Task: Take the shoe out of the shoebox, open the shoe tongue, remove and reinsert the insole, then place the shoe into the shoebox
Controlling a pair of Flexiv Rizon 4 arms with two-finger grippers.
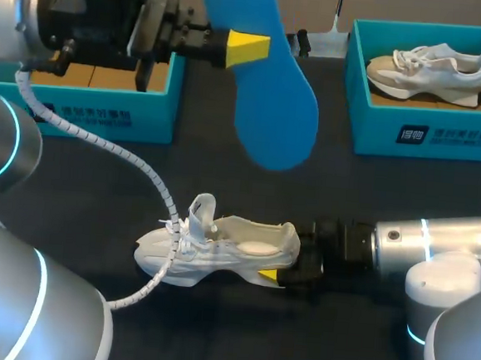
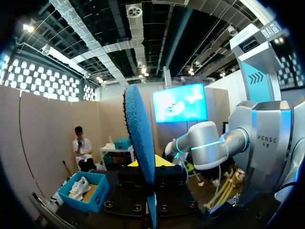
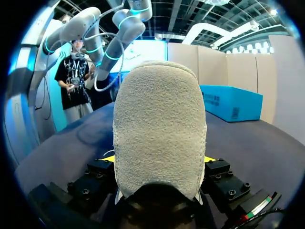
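A white shoe lies on the dark table, toe to the left and tongue pulled up. My right gripper is shut on its heel; in the right wrist view the grey heel fills the space between the yellow fingertips. My left gripper is raised at the back left, shut on a blue insole that hangs above the table. In the left wrist view the insole stands edge-on between the fingers of the left gripper.
A teal shoebox stands at the back left, partly behind my left arm. Another teal box at the back right holds a second white shoe. A white cable runs from the left arm's wrist across the view of the shoe and back to the arm's lower part.
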